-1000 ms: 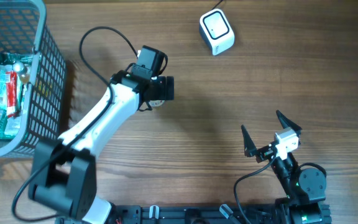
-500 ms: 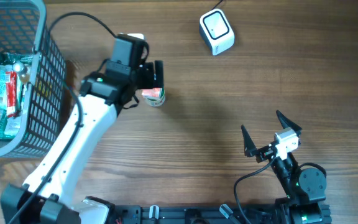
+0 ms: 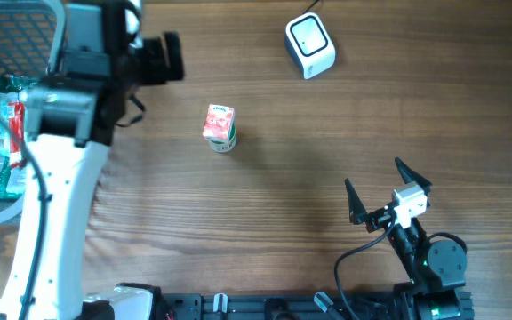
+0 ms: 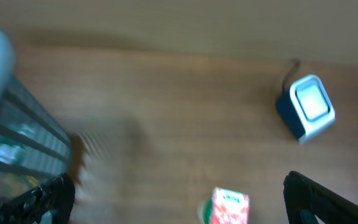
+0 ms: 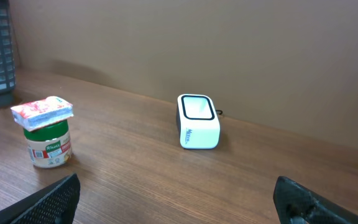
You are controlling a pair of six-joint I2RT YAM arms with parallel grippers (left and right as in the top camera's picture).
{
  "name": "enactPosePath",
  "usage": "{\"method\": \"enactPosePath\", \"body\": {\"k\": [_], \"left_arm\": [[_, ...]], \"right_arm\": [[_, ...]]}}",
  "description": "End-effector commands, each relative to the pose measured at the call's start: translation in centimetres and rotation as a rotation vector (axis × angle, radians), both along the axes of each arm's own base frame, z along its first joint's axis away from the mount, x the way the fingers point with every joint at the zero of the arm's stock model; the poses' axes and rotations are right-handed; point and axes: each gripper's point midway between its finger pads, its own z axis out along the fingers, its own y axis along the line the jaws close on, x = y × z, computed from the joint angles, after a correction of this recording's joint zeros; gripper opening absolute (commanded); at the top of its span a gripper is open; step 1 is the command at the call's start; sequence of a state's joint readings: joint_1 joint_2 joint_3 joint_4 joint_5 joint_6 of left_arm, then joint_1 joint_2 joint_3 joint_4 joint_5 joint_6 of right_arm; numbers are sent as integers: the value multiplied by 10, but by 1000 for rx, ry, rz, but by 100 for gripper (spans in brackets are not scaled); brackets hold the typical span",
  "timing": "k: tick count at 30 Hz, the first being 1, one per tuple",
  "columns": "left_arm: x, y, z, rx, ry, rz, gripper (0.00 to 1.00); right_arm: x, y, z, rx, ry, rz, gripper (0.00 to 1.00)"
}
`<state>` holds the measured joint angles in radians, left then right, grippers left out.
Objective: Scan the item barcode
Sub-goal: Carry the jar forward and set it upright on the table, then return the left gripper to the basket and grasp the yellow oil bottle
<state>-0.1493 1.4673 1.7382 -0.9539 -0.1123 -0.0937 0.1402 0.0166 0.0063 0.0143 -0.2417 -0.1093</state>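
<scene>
Left claw (image 3: pixel 169 59): jaws wide apart, holding nothing; it hangs at the far left, beside the basket (image 3: pixel 65 84) rim, well apart from the jar (image 3: pixel 220 128). Right claw (image 3: pixel 373 178): jaws also spread, empty; it sits near right, well apart from everything.

The jar stands upright on the table (image 3: pixel 292 169), left of centre, free of both claws; a red-and-white packet (image 5: pixel 42 111) lies on its lid, apparently loose. The scanner (image 3: pixel 310 46) rests at the far edge, right of centre, window facing up; its cable runs off the far side.

Risks, as judged:
- the packet may slide off if the jar is gripped high or tilted towards the scanner;
- the jar is round, so a pinch off its middle could spin it or tip it;
- no barcode is visible in any view, so the wrong face may be presented and the scan fail;
- the left arm stands close to the basket and could snag its rim.

Count: two claws; one jar; one packet on it; one scanner; one basket, holding several wrapped goods (image 3: pixel 5 133), number not clear.
</scene>
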Motion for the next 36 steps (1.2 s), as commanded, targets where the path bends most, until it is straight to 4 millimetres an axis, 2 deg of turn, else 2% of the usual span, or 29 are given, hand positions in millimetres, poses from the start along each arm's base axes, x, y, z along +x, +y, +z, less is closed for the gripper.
{"method": "enactPosePath", "body": {"k": [1, 6, 12, 19, 22, 25, 29, 32, 36], "left_arm": [[3, 38, 52, 50, -142, 65, 100], [9, 88, 72, 55, -223, 191, 100], [2, 152, 83, 74, -271, 345, 100], [-14, 205, 87, 95, -286, 477, 100], [-20, 226, 83, 101, -274, 530, 100], [-25, 244, 71, 101, -235, 572, 100], [-29, 264, 43, 89, -140, 617, 100], [-28, 280, 3, 56, -23, 636, 100], [-20, 285, -36, -16, 79, 607, 100]], "right_arm": [[1, -3, 0, 4, 1, -17, 100], [1, -3, 0, 4, 1, -17, 100], [1, -3, 0, 4, 1, -17, 100], [1, -3, 0, 4, 1, -17, 100], [1, -3, 0, 5, 1, -17, 100], [1, -3, 0, 4, 1, -17, 100], [1, -3, 0, 4, 1, -17, 100], [1, -3, 0, 4, 1, -17, 100], [1, -3, 0, 4, 1, -17, 100]]}}
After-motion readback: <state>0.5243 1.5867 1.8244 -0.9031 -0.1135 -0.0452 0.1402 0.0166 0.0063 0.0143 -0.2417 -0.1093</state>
